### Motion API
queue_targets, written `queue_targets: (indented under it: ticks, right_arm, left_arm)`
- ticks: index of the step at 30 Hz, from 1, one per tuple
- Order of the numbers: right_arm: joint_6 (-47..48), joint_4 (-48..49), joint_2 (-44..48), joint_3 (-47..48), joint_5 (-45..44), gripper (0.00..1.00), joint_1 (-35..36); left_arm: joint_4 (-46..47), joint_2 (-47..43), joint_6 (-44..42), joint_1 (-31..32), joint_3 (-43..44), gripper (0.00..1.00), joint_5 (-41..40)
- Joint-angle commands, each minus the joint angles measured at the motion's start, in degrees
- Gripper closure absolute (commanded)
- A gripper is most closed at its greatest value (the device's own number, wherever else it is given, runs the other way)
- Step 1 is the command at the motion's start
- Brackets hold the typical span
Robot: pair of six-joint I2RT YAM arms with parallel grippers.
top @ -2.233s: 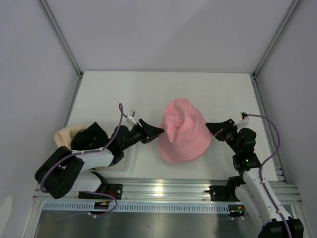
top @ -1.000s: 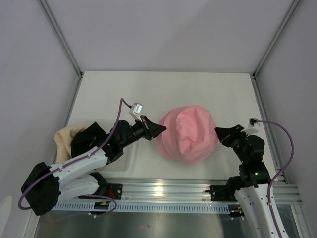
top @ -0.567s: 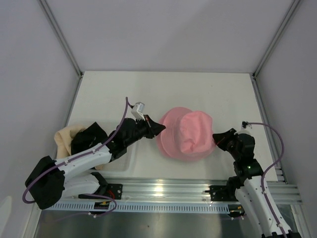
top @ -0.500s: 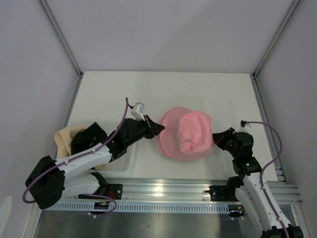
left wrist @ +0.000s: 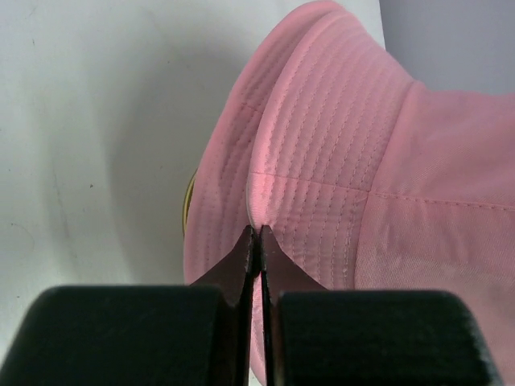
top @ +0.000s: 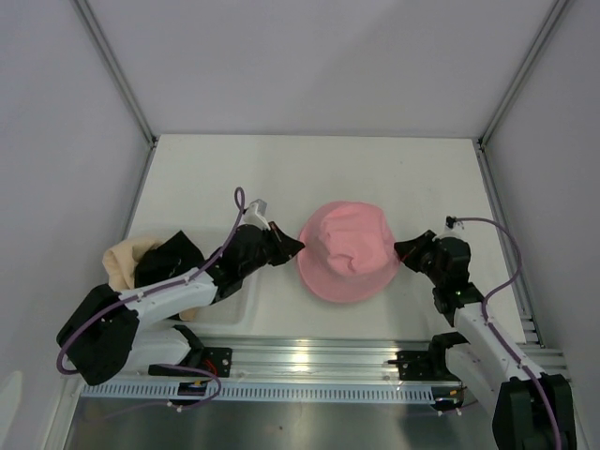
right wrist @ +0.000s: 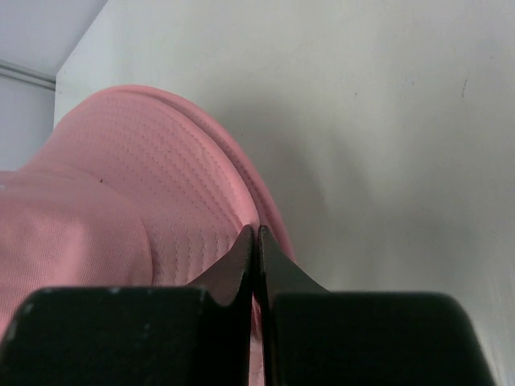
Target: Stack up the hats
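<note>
A pink hat (top: pixel 349 255) is held crown-up above the table's middle, and both grippers hold it by the brim. My left gripper (top: pixel 296 247) is shut on the left brim edge (left wrist: pixel 265 193). On the opposite side my right gripper (top: pixel 400 251) is shut on the right brim edge (right wrist: pixel 201 209). In the left wrist view a pink layer shows under the held edge, with a bit of yellow label at its edge. A black hat (top: pixel 171 257) rests on a beige hat (top: pixel 120 261) at the far left, behind my left arm.
A faint outline of a clear shallow tray (top: pixel 246 302) shows near the left arm's forearm. Metal frame posts stand at the table's back corners, and a rail (top: pixel 309 356) runs along the near edge. White walls close in both sides.
The pink hat has come down from a stretched, tilted spread to a rounded crown-up shape. My right gripper has moved left and lower; it has stayed shut on the brim, and my left gripper has closed on it.
</note>
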State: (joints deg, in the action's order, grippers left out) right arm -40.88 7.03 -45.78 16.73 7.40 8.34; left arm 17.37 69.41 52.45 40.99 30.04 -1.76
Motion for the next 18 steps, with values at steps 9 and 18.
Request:
queue_targets:
  ticks: [9,18]
  right_arm:
    - [2.6,8.0,-9.3,-1.4,-3.2,1.0,2.0]
    - [5.5,1.5,-9.5,1.8,-4.9,1.0,2.2]
  left_arm:
    - [-3.6,2.1,0.7,-1.4,-5.4,0.99,-4.0]
    - [-1.4,7.1,-0.3,-1.3,-4.9,0.99,0.3]
